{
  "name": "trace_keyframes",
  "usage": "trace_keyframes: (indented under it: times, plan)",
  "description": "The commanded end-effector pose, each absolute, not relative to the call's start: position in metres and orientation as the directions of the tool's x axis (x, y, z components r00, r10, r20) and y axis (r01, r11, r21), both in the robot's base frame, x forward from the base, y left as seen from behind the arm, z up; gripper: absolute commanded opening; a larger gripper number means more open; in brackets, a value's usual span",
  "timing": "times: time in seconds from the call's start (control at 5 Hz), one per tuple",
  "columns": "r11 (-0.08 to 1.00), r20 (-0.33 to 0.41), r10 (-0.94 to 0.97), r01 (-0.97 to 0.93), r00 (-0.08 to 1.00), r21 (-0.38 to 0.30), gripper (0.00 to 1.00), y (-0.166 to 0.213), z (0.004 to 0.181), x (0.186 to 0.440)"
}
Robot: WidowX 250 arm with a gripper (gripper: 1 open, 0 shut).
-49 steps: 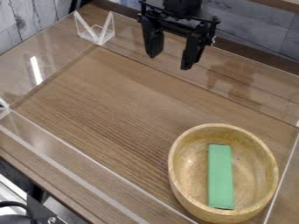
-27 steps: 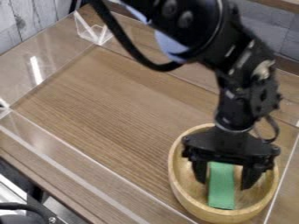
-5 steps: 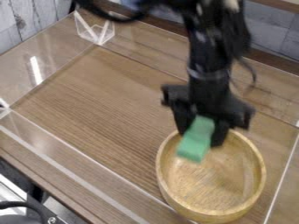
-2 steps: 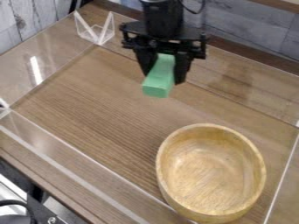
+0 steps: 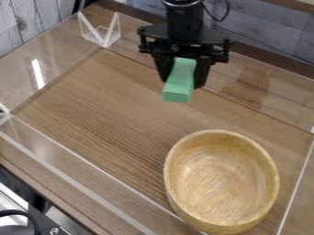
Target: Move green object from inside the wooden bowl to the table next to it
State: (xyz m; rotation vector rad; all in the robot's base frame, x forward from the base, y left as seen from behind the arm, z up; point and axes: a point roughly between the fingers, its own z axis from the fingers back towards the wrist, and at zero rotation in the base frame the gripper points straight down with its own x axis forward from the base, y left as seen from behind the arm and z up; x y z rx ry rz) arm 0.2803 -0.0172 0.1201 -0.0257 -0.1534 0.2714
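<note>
My gripper hangs over the back middle of the table, shut on the green object, a flat mid-green bar held between the two black fingers and tilted a little, clear of the tabletop. The wooden bowl sits at the front right with nothing inside it. The gripper is up and to the left of the bowl, well apart from its rim.
Low clear acrylic walls border the tabletop on the left and front. A small clear bracket stands at the back left corner. A grey plank wall runs behind the arm.
The gripper closed on the green object in the bowl, lifted it out and carried it back and left; in the last moment it shifted slightly right and down. The bowl now holds nothing.
</note>
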Motion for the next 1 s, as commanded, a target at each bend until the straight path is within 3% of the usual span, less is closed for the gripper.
trace_keyframes:
  times: [0.0,0.8]
  plan:
    - [0.953,0.2,0.304,-0.299,0.931,-0.056,0.0,-0.023,0.136,0.293]
    - [0.933,0.203,0.36,-0.354,0.91,-0.069,0.0,-0.034,0.154,0.281]
